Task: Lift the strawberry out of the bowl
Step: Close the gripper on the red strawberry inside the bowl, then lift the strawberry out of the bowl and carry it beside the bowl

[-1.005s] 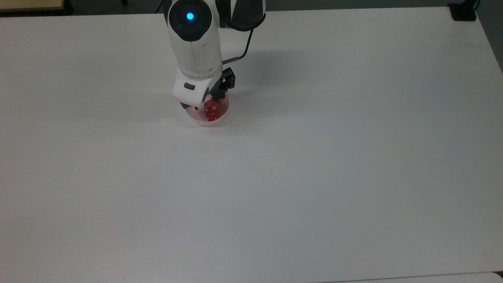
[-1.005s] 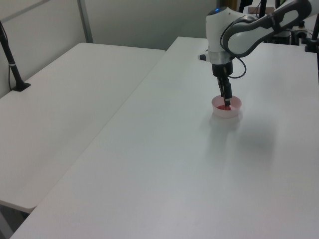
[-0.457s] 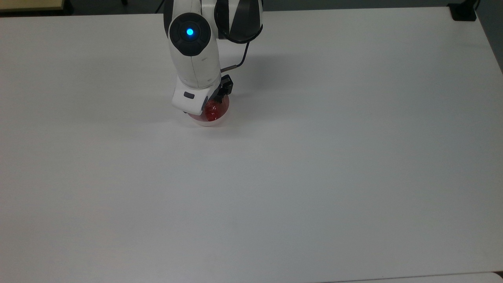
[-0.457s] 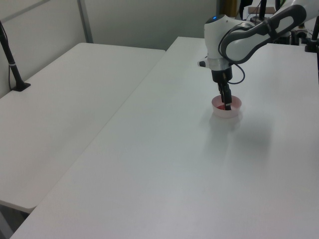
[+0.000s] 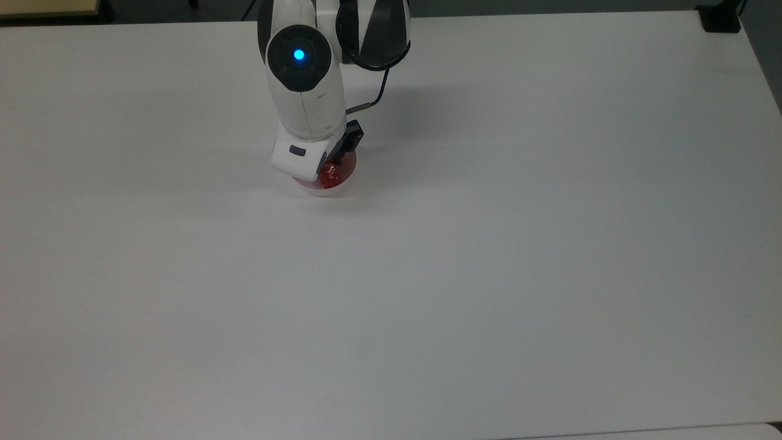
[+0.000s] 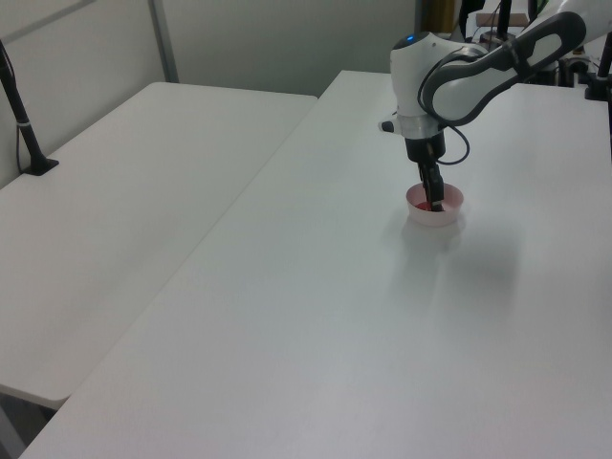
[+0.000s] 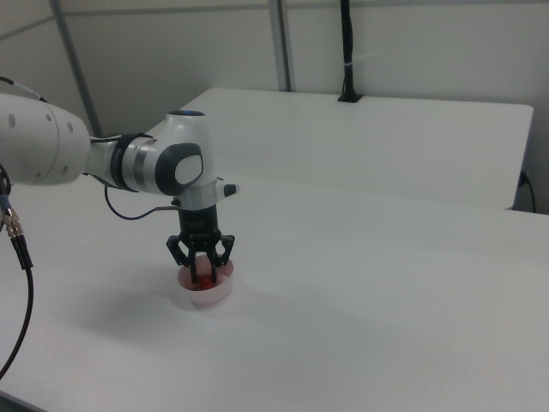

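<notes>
Small glossy red strawberry [image 5: 331, 176]: lay inside the round pale pink plastic bowl [image 5: 349, 173], directly beneath the arm's black two-finger gripper [image 7: 202, 277]. Fingers stood slightly parted, straddling the fruit, tips within the rim; closure judged pending.

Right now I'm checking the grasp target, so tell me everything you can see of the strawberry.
The strawberry is small, red and glossy, lying inside the pale pink bowl on the white table. In the top view the arm's white hand covers its upper part, so its full shape is hidden. In the right view the gripper reaches down into the bowl, its dark fingers either side of the red fruit; contact is unclear.
</notes>
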`<state>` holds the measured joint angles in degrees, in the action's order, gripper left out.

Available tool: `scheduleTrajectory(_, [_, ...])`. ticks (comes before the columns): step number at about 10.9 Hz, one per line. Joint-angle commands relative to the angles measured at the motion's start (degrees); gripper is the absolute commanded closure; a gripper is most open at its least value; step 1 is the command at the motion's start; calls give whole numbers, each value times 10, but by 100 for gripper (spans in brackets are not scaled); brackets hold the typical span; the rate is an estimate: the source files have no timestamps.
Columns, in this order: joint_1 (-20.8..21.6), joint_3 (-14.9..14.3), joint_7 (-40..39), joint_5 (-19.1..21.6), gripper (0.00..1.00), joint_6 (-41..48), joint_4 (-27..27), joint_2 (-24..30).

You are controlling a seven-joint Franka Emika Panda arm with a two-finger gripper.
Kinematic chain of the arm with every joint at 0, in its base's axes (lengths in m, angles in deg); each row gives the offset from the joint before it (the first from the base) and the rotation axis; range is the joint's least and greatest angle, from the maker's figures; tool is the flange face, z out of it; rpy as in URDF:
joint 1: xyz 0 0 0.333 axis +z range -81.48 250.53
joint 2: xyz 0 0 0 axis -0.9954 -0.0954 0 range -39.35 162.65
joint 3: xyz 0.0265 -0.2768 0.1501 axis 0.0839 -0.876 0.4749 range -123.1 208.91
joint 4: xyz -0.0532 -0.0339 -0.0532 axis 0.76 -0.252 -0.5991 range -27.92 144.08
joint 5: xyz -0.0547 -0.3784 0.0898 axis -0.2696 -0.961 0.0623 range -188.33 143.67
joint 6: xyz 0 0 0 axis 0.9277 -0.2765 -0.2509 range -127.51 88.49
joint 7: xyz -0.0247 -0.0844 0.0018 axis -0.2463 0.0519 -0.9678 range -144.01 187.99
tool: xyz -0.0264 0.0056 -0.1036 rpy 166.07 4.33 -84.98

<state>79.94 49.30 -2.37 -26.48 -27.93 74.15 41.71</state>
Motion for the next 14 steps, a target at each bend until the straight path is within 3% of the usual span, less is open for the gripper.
scheduleTrajectory(1, [-6,10,-1,-11,74,-15,13,6])
scheduleTrajectory(7, [-15,26,0,-2,74,20,4,50])
scheduleTrajectory(10, [-19,55,17,1,74,31,1,87])
scheduleTrajectory(14, [-16,100,73,1,74,42,-10,91])
